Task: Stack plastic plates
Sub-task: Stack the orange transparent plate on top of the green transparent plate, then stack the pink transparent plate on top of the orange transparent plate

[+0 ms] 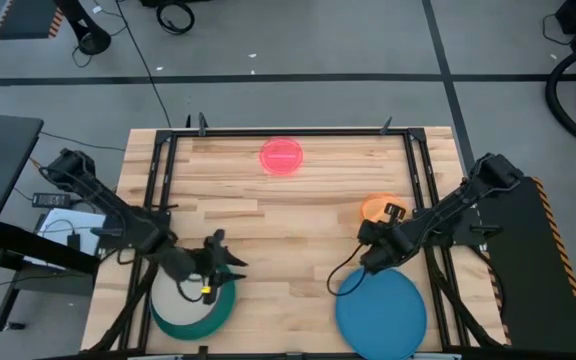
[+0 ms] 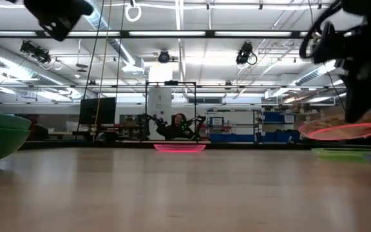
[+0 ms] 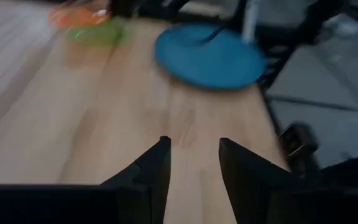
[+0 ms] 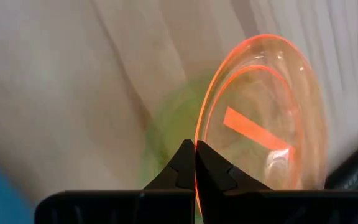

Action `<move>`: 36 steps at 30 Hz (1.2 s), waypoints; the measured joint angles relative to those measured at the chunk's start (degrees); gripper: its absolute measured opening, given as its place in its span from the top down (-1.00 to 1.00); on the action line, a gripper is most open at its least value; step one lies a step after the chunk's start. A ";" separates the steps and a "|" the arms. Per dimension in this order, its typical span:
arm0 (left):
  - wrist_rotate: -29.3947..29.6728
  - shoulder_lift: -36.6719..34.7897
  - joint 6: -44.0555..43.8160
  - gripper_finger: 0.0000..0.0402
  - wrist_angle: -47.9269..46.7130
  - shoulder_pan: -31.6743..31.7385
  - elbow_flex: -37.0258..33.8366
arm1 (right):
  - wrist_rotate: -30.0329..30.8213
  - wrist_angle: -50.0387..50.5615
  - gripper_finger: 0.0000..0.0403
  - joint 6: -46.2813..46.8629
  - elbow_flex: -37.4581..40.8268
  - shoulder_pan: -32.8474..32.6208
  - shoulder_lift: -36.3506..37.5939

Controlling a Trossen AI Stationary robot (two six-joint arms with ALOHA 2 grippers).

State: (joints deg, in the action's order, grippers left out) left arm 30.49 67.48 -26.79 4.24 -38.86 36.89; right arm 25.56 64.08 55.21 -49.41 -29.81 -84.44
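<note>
My right gripper (image 1: 392, 214) (image 4: 195, 155) is shut on the small translucent orange plate (image 1: 376, 207) (image 4: 260, 118) near the table's right edge. A small green plate (image 4: 166, 143) (image 2: 350, 153) lies flat on the table beneath it. The large blue plate (image 1: 380, 310) (image 3: 209, 55) lies at the near right corner. The small pink plate (image 1: 282, 156) (image 2: 180, 147) lies flat near the far edge. My left gripper (image 1: 220, 262) (image 3: 194, 149) is open, hovering beside a stack at the near left with a teal rim (image 1: 193, 322) and a beige top (image 1: 186, 297); it touches nothing. My right gripper pinches the orange plate's rim (image 4: 199, 134) between its two fingers, the rim running edge-on through them. The plate (image 2: 346, 132) is lifted clear of the green plate below it and sits slightly tilted.
A black frame rail (image 1: 268, 133) borders the wooden table (image 1: 288, 230). Bare wood lies across the middle, between the two arms. Beyond the table are the floor with cables and a room with shelves.
</note>
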 joint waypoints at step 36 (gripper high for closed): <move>-19.18 -18.34 24.49 0.29 -13.68 31.55 -0.07 | -5.89 -48.72 0.17 -70.02 -9.16 34.63 -6.86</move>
State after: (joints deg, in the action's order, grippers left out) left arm 11.31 49.14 -2.31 -9.44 -7.32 36.82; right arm 19.68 15.36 -14.81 -58.57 4.83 -91.30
